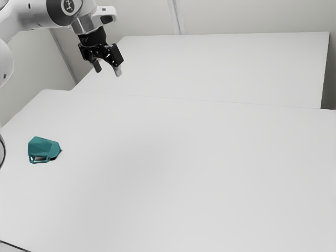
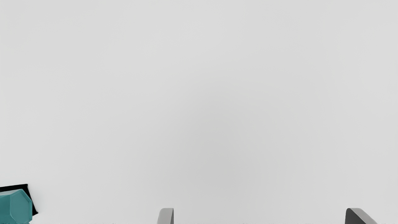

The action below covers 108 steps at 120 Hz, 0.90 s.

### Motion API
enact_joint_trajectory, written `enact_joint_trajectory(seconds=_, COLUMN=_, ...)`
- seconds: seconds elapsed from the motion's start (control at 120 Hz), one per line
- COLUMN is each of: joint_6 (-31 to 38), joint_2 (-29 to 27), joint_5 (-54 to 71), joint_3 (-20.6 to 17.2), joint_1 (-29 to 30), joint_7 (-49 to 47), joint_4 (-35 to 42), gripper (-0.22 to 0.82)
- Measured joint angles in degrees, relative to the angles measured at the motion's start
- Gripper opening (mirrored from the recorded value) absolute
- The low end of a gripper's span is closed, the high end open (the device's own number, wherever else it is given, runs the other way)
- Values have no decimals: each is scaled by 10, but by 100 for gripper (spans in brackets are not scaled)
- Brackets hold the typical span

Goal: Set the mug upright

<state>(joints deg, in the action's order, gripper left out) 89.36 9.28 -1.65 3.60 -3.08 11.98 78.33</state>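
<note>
A teal, faceted mug [image 1: 44, 149] lies on its side on the white table, toward the exterior view's left, its handle facing the camera. High above the table hangs my gripper [image 1: 108, 70], well apart from the mug. In the wrist view the mug [image 2: 18, 205] is partly cut off at a corner, its flat base showing beside a black patch. There the gripper [image 2: 259, 214] stands open, fingers wide apart with nothing between them, and the mug is outside them, off to one finger's side.
The white table [image 1: 184, 168] spreads beneath the arm. Behind it stands a white panel [image 1: 220, 68], with pale walls further back. A dark line crosses the near corner at the exterior view's lower left.
</note>
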Motion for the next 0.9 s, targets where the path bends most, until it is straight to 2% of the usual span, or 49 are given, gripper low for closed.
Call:
enact_joint_trajectory(seconds=0.342, joint_6=-6, joint_2=-1, joint_5=0, joint_3=0, joint_1=-1, joint_7=-4, joint_4=7, gripper=60)
enact_joint_trajectory(seconds=0.433, joint_6=3, joint_2=-22, joint_5=0, joint_3=3, joint_1=-2, joint_7=-5, joint_4=32, gripper=60)
enact_joint_trajectory(seconds=0.475, joint_6=6, joint_2=-27, joint_5=-4, joint_3=16, joint_1=-7, joint_7=-4, joint_4=36, gripper=60)
enact_joint_trajectory(seconds=0.592, joint_6=-7, joint_2=-30, joint_5=-66, joint_3=88, joint_1=0, joint_7=5, joint_4=40, gripper=60)
enact_joint_trajectory(seconds=0.658, joint_6=-21, joint_2=-30, joint_5=-100, joint_3=108, joint_1=28, joint_7=18, joint_4=40, gripper=60)
enact_joint_trajectory(seconds=0.775, joint_6=-45, joint_2=-27, joint_5=-155, joint_3=116, joint_1=96, joint_7=49, joint_4=40, gripper=60)
enact_joint_trajectory(seconds=0.9, joint_6=-72, joint_2=-17, joint_5=-218, joint_3=118, joint_1=214, joint_7=94, joint_4=39, gripper=60)
